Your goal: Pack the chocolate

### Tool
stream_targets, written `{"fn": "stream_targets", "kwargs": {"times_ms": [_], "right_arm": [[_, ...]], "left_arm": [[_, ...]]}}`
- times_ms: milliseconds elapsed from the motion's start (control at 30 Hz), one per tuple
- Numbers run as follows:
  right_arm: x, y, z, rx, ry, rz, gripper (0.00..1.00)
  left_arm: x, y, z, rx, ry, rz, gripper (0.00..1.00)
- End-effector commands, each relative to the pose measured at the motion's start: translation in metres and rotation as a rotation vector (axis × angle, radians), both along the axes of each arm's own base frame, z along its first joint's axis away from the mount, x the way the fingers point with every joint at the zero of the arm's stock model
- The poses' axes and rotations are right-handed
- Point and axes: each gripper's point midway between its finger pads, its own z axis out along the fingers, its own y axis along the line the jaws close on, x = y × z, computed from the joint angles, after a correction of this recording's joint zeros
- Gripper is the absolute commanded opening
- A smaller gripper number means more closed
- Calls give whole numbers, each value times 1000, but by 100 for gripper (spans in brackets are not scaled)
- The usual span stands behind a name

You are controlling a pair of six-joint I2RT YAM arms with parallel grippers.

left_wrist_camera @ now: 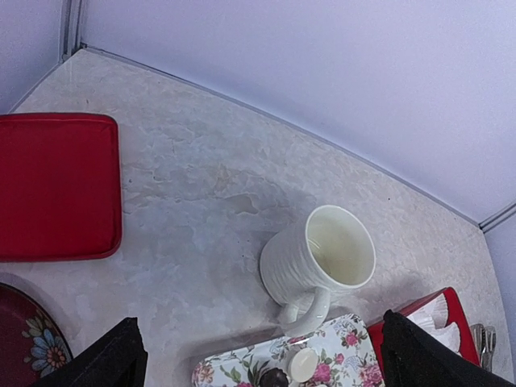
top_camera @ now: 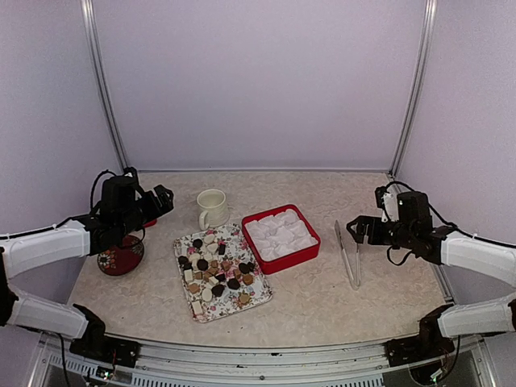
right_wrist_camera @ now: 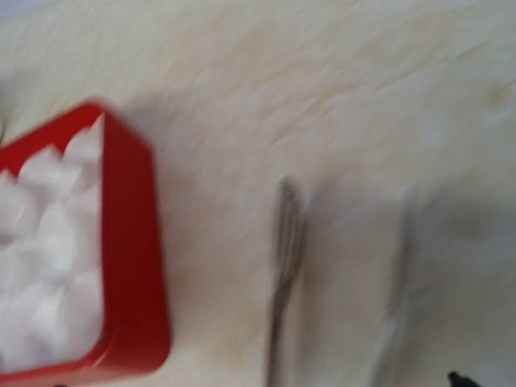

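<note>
The chocolate (top_camera: 214, 270), several small dark, tan and cream sweets, lies on a floral tray (top_camera: 251, 302) at the table's middle front. A cream round sweet (left_wrist_camera: 302, 364) and a dark one show at the bottom of the left wrist view. A red box (top_camera: 306, 256) holds white paper liners (top_camera: 280, 230) right of the tray. My left gripper (top_camera: 164, 197) is open and empty, above the table behind the tray's far left corner; its fingers (left_wrist_camera: 113, 359) stand wide apart. My right gripper (top_camera: 357, 230) is open and empty, above metal tongs (top_camera: 348, 256). The right wrist view is blurred.
A white ribbed mug (top_camera: 211, 208) stands behind the tray, its handle toward the tray (left_wrist_camera: 322, 359). A red lid (left_wrist_camera: 56, 185) and a dark red flowered plate (top_camera: 121, 258) lie at the left. The tongs (right_wrist_camera: 282, 266) lie beside the red box (right_wrist_camera: 133, 274).
</note>
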Motion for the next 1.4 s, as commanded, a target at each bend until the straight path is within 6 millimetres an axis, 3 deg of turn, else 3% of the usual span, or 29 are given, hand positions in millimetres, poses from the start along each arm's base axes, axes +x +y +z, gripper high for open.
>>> {"fn": "stream_targets", "kwargs": {"times_ms": [0, 200, 433, 533, 867, 1233, 1367], "right_arm": [[-15, 19, -24, -11, 34, 25, 100], [-32, 19, -56, -59, 71, -30, 100], [-43, 12, -78, -77, 81, -91, 100], [-43, 17, -78, -103, 55, -96, 100], [-43, 22, -112, -229, 104, -141, 96], [-37, 24, -132, -270, 115, -164, 85], [-37, 25, -144, -292, 156, -170, 74]], "left_arm": [[3, -10, 11, -2, -40, -40, 99], [1, -13, 14, -9, -50, -55, 99], [1, -12, 20, -17, -71, -50, 99], [1, -12, 20, -25, -73, -50, 99], [-1, -12, 22, -29, -82, -51, 99], [1, -11, 22, -29, -84, -41, 99], [1, -10, 21, -22, -81, -34, 99]]}}
